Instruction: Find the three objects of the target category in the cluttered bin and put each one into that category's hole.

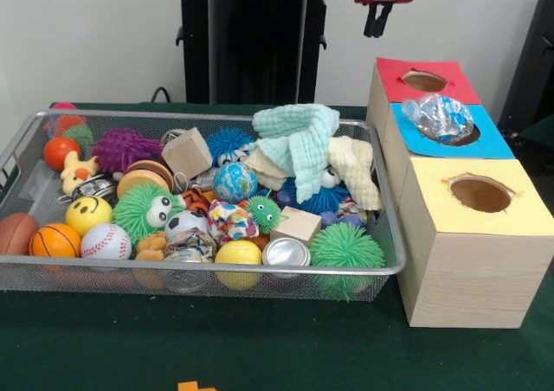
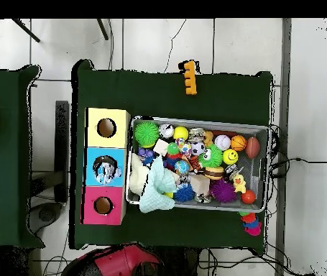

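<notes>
One green-covered counter [image 1: 260, 356] carries everything, and on it the biggest thing is a wire mesh bin [image 1: 26, 140] packed with toys. Beside the bin stands a wooden sorting box [image 1: 467, 278] with three coloured tops in a row: red [image 1: 394, 69], blue [image 1: 493, 140] and yellow [image 1: 519, 179], each with a round hole. A crumpled clear plastic bottle [image 1: 440, 116] lies on the blue top, sitting over its hole and not dropped through; in the overhead view it shows as a pale lump on the blue square [image 2: 106, 169].

Inside the bin, a mint-green cloth [image 1: 299, 140] is heaped at the end nearest the box, with a cream cloth [image 1: 355, 170] touching it. Smaller things crowd the rest: a green spiky ball [image 1: 346, 248], a purple spiky ball [image 1: 125, 147], a wooden block [image 1: 187, 153], a yellow smiley ball [image 1: 88, 214], a baseball [image 1: 106, 242], a small basketball [image 1: 54, 240] and a silver can [image 1: 286, 253] lying against the near wall.

Low behind the counter's back edge, beyond the box's red end, hangs the tool [image 1: 377, 21], well apart from everything on the counter, empty, its two dark fingers hanging close together; I cannot tell whether they touch.

An orange piece [image 2: 189, 77] lies alone on the counter, apart from the bin.
</notes>
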You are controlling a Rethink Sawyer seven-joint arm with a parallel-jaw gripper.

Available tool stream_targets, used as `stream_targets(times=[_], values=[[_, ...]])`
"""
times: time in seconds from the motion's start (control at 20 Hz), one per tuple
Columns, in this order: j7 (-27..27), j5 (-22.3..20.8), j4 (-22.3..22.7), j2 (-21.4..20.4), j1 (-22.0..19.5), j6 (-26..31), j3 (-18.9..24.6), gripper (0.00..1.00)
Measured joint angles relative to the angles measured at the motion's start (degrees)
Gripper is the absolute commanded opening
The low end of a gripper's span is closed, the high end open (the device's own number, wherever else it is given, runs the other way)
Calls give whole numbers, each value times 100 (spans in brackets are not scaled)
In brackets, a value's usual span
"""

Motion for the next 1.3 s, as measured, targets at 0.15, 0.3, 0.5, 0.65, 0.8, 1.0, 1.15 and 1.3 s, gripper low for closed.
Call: stream_targets(times=[0.15,0.3,0.5,0.65,0.8,1.0,1.15,1.3], values=[[0,66,-1,58,62,-1,-13,0],[0,102,-10,77,82,-1,-23,0],[0,141,-52,112,101,-1,-76,0],[0,143,-117,145,148,-1,-163,0],[0,162,-170,151,239,-1,-257,0],[0,258,-272,150,432,0,-362,0],[0,386,-353,141,540,18,-367,0],[0,479,-396,112,599,82,-374,0]])
